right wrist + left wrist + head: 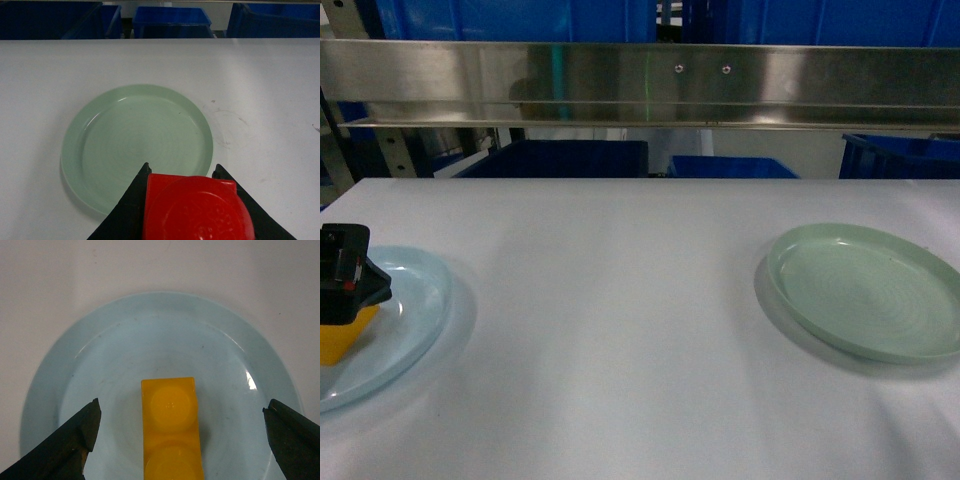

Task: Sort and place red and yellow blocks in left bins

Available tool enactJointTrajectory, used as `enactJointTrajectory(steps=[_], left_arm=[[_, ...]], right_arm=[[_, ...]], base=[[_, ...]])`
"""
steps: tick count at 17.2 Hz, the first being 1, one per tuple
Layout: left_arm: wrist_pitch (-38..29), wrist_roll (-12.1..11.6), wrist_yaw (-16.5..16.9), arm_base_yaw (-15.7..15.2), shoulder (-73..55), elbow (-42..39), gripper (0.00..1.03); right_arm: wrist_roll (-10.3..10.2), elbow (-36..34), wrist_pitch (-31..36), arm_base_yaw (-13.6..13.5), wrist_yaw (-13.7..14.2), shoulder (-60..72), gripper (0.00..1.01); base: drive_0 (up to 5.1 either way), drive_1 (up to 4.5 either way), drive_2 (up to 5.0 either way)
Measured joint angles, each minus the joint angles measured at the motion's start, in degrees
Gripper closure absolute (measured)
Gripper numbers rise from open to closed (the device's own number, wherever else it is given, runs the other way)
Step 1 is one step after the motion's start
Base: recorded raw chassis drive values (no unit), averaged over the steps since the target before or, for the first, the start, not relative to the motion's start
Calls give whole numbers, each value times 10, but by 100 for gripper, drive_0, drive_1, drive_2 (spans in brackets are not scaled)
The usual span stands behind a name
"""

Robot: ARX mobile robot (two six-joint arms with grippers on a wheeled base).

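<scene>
Wrist views show right fingers (182,172) clamping red block (195,207), left fingers (87,422) wide around yellow block (171,427).

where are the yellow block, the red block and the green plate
yellow block (171,412), left wrist view, on its top stud, lying on the pale blue plate
red block (197,207), right wrist view, on its round stud, between the claw fingers
green plate (868,290), head view, on its bare inner surface

The left gripper (182,427) hangs at nine o'clock in the head view, jaws spread wide. The right gripper (192,200) seems clamped shut.
</scene>
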State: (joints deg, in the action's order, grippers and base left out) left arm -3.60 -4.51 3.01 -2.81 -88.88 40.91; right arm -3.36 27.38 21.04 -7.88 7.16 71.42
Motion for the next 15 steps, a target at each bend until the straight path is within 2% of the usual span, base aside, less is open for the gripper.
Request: enactJointTrajectory(steps=[9, 15], left_arm=[[-43, -13, -4, -4, -67, 9, 5], [-85, -35, -18, -26, -103, 10, 5]], right_arm=[[0, 0, 0, 0, 0, 0, 73], [0, 0, 0, 0, 0, 0, 73]], base=[[0, 0, 0], [0, 0, 0]])
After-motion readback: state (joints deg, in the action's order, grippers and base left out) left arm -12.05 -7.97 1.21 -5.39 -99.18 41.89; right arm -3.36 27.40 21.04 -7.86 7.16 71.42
